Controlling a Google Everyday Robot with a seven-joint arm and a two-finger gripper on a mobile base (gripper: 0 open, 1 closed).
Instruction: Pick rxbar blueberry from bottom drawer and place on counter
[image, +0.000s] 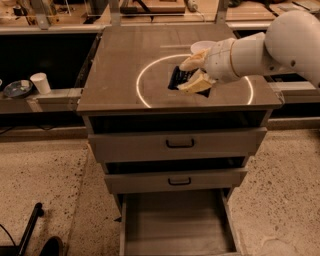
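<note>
My gripper (192, 74) is over the counter (120, 75), inside the bright circle near its middle. It is shut on the rxbar blueberry (178, 77), a dark flat bar held between the pale fingers (196, 84) and sticking out to the left. The bar is just above the counter surface; I cannot tell if it touches. The bottom drawer (175, 225) stands pulled open below, its plain board floor bare.
A white bowl (202, 46) sits on the counter behind the gripper, mostly hidden by my arm. Two upper drawers with black handles (180, 144) are slightly open. A low bench at left holds a paper cup (40, 82) and a plate (17, 89). A dark object (30, 230) lies on the floor.
</note>
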